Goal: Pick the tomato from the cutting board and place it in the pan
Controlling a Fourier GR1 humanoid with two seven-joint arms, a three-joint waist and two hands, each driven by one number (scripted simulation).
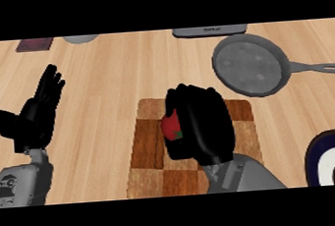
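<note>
A red tomato [173, 127] shows only as a small patch on the checkered wooden cutting board [145, 151]. My right hand [204, 124] lies over it with fingers and thumb curled round it, hiding most of the fruit. The grey pan [251, 65] sits empty at the upper right of the board, its handle [320, 68] pointing right. My left hand [34, 114] rests open at the left, fingers up, holding nothing.
A dark-rimmed plate [326, 159] sits at the lower right edge. A grey appliance [210, 30], a pale bowl [81, 38] and a dark red item [34, 44] line the far edge of the wooden counter.
</note>
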